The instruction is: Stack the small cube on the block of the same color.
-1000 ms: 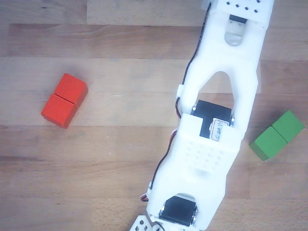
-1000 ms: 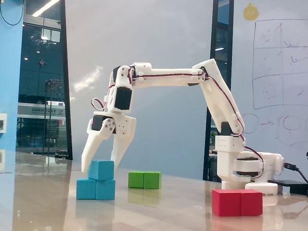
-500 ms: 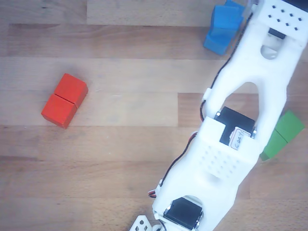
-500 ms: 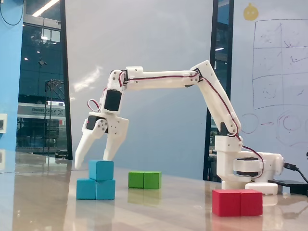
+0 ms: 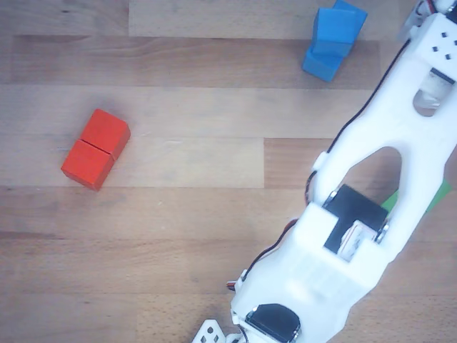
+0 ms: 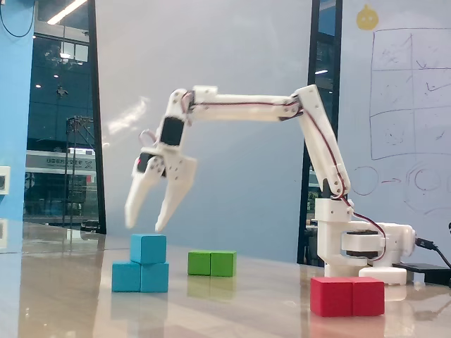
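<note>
White arm point(image 5: 371, 186) crosses the other view's right side; the cube point(image 5: 340, 26) sits atop the block point(image 5: 325, 61). In the fixed view, the empty gripper point(image 6: 145, 224) hangs spread above the cube point(image 6: 148, 248), arm stretched out horizontally.

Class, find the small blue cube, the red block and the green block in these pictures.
small blue cube point(image 6: 148, 248): fixed view, front face, atop the blue block.
red block point(image 5: 96, 148): other view, top face by its seam.
green block point(image 6: 211, 263): fixed view, front face by its seam.
</note>
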{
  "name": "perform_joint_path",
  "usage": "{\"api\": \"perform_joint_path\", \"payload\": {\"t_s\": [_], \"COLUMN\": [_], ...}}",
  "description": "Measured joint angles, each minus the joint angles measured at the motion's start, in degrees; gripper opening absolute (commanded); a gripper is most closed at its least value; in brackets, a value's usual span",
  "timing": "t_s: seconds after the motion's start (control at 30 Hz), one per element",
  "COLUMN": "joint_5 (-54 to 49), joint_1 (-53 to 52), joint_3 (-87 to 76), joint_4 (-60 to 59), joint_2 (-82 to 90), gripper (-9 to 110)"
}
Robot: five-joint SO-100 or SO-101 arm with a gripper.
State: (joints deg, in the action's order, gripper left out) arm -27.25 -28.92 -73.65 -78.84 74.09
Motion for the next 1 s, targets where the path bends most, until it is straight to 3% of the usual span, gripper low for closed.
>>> {"api": "perform_joint_path", "payload": {"t_s": [0.4, 1.0], "joint_5": [12.74, 13.97], "joint_1": [16.26, 30.85], "joint_3": [-32.17, -89.30], "joint_4": [12.30, 14.24], "joint_2": [32.08, 95.01], "gripper": [7, 7]}}
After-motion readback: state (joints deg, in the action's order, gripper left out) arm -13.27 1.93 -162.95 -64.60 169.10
